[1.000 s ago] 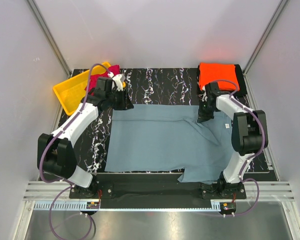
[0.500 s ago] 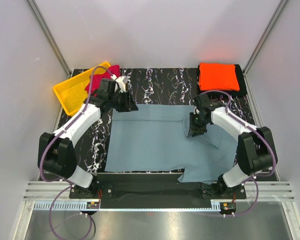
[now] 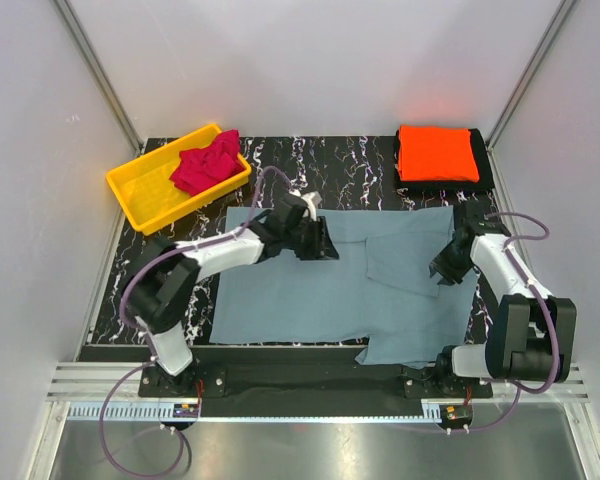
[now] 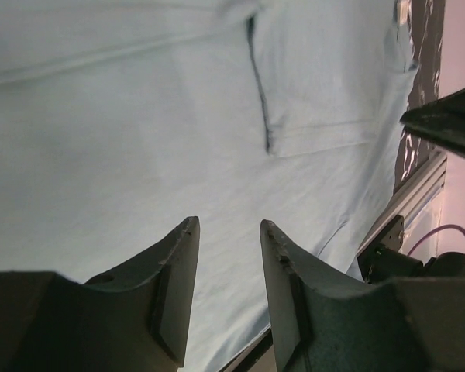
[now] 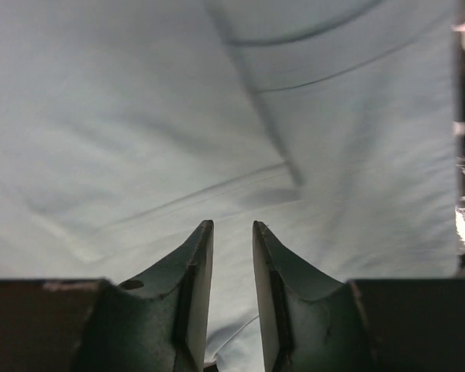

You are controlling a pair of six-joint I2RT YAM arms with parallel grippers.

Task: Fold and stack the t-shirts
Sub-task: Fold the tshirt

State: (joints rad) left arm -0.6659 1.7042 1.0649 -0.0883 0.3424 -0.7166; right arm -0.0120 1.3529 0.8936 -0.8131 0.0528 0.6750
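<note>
Opening after a pull, the right fingers [image 5: 192,271] are now standing slightly apart with nothing between them, hanging over the grey-blue t-shirt [image 3: 300,290] near its right edge. The left fingers [image 4: 178,263] are standing a little wider and are likewise holding nothing; only bare cloth is showing in the gap beneath them. The shirt is lying spread across the middle of the tabletop [image 3: 350,175], reaching close to the near edge, and a flap [image 3: 405,262] of its right side is lying turned in over the body. Judging by that, one side fold is looking laid and let go, so the folding is under way but far from finished, and the stacking is still waiting.

A second ago the right arm [image 3: 495,262] was drawing cloth inward, fingers closed, well in from the shirt's far right corner. Half a second ago it was carrying cloth towards the middle. Now it is sitting back at the right edge, with the flap left behind. The left arm [image 3: 230,250], then at the shirt's far left corner beside the yellow bin [image 3: 130,195], is now reaching to the middle of the shirt's far edge, and that corner is lying flat and uncovered.

The orange t-shirt [image 3: 437,152] is sitting folded on a black pad [image 3: 485,168] at the far right corner, and the crimson t-shirt [image 3: 205,165] is lying crumpled in the bin at the far left corner. Neither is showing any shift.
</note>
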